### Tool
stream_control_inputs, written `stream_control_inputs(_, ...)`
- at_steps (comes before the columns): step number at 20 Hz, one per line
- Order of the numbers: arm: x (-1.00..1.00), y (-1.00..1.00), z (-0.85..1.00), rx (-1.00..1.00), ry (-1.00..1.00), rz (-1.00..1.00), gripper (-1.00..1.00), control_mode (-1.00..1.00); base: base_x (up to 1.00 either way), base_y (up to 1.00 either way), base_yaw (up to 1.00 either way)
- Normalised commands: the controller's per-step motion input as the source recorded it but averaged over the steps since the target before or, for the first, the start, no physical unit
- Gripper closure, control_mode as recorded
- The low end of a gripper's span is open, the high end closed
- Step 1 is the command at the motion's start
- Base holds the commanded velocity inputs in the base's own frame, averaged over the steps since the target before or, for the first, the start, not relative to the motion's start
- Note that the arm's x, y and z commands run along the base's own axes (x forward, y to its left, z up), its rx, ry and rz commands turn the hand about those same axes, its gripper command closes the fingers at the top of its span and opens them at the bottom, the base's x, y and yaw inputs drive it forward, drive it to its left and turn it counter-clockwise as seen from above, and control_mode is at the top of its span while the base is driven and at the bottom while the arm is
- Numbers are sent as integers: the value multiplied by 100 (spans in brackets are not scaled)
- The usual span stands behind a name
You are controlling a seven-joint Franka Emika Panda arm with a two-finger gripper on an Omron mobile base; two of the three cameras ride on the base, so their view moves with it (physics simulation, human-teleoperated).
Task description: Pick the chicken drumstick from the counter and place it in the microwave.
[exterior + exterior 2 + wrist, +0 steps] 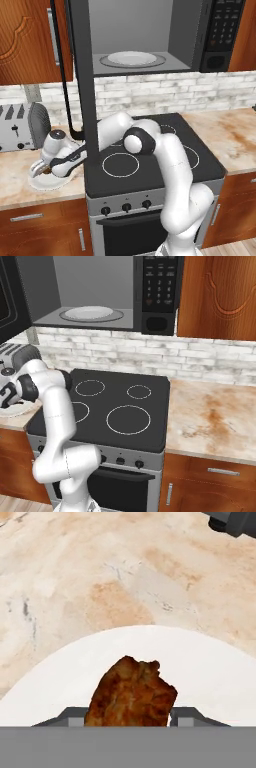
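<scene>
The robot arm bends far over to its left side, and its gripper [41,170] is down low over a white plate [47,184] on the counter [20,187]. The plate sits just to the left of the black stove [150,170], in front of the silver toaster [22,125].

In the hand view, the chicken drumstick [132,694] lies on the white plate [210,677] — a brown, bumpy piece of meat. It sits right between the two dark fingertips [67,716], one on each side of it. The tips look like they touch its sides, so the gripper seems to be closed around the drumstick. The grey band hides the lowest part, so it is hard to be fully sure of the grip. Around the plate, the speckled counter [100,577] shows, and a dark grey thing sticks in at the top right corner.

In the left base view, a bit of brown shows under the gripper, close to the plate.

The microwave [145,35] hangs above the stove with its door [80,75] swung wide open. Inside it is a round glass tray [132,59] with a white plate on it. The black keypad [160,281] is on its right side.

From the right base view, the arm [55,406] reaches off to the left edge, over the plate [12,411].
</scene>
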Motion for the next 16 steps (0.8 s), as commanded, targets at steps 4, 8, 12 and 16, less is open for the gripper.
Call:
stream_control_inputs(4,-24,-35,-16,0,1,-10,100,-100,0,0,0)
stream_control_inputs(8,-11,-66,8,0,-3,-9,100,-100,0,0,0)
stream_control_inputs(12,-45,-100,82,1,-10,-8,100,-100,0,0,0)
stream_control_inputs(16,-75,-100,85,2,-3,-12,100,-100,0,0,0)
